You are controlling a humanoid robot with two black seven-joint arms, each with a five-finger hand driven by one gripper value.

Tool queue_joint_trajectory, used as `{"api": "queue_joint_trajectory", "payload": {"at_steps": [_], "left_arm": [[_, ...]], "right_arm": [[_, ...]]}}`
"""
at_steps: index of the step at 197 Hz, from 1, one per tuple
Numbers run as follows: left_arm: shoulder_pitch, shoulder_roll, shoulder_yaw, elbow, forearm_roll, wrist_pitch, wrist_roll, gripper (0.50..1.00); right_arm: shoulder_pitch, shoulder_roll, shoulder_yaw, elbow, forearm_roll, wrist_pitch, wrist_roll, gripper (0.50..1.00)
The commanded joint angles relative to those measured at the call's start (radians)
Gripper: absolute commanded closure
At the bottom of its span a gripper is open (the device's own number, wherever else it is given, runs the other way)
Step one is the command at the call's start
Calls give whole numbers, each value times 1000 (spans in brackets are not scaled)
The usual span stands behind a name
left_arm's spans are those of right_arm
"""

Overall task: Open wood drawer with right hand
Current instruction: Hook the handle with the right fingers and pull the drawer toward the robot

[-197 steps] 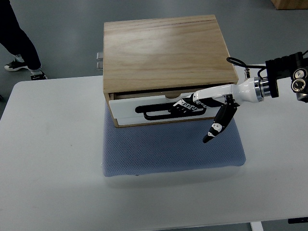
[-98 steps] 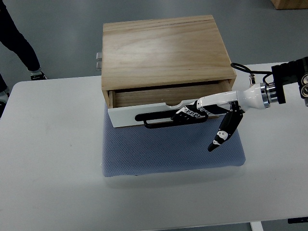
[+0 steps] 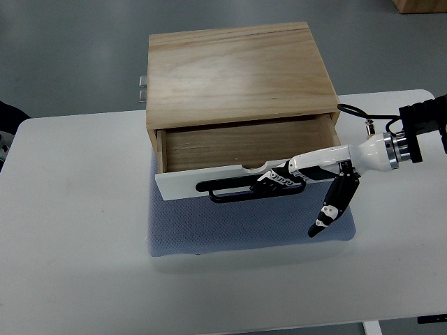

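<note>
Gripping the black handle of the white drawer front, my right hand has its fingers curled around the bar; the thumb hangs down clear of it. I see the drawer partly out of the wooden box, its wood floor exposed. Box rests on a blue-grey mat on the white table.
</note>
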Motion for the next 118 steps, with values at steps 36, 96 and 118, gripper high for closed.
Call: {"api": "queue_joint_trajectory", "payload": {"at_steps": [36, 96, 118], "left_arm": [[0, 0, 0, 0, 0, 0, 0, 500], [0, 0, 0, 0, 0, 0, 0, 500], [0, 0, 0, 0, 0, 0, 0, 500]], "right_arm": [[25, -32, 2, 25, 0, 3, 1, 556], [58, -59, 13, 35, 2, 29, 1, 556], [72, -65, 13, 38, 2, 32, 1, 556]]}}
